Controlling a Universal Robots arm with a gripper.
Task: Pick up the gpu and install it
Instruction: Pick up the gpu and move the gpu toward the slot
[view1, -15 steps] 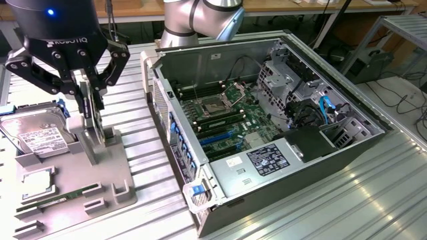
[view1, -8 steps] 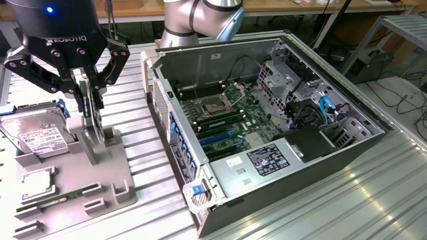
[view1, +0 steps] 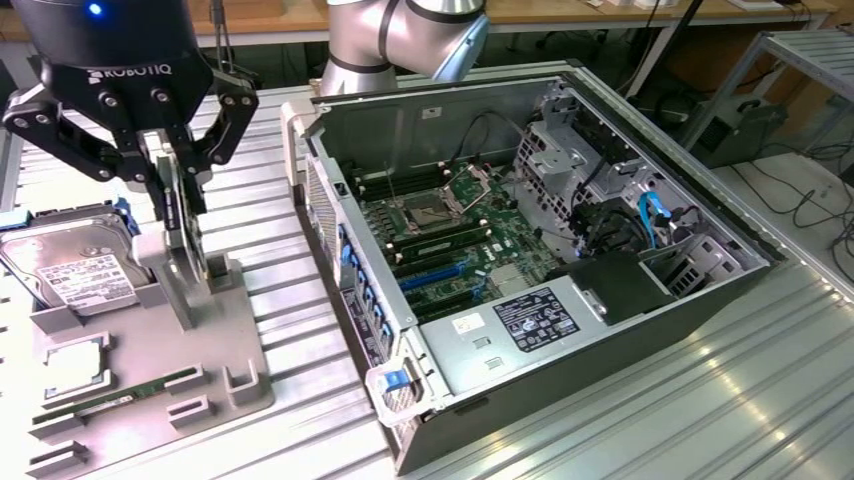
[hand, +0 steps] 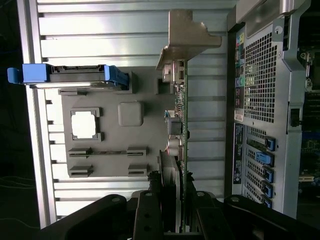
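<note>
The gpu (view1: 180, 225) stands on edge over the grey holder (view1: 227, 370) at the exterior view's left, a green card with a dark fan on one face. In the wrist view the gpu (hand: 181, 125) appears edge-on, with its silver end bracket (hand: 187, 37) at the far end. My gripper (view1: 167, 175) comes down over the card's top edge, one black finger on each face. Its fingers (hand: 148, 215) press the fan side and the bare side, so the gripper (hand: 177, 217) is shut on the card. I cannot tell whether the card's lower edge has left the holder's slot.
The open computer case (view1: 694, 290) lies right of the holder, its motherboard (view1: 454, 230) and blue slot tabs (view1: 350, 270) exposed. The holder also carries a hard drive (view1: 74, 270), a processor chip (view1: 74, 365) and a memory stick (view1: 127, 392). A ribbed metal table (view1: 694, 400) lies all around.
</note>
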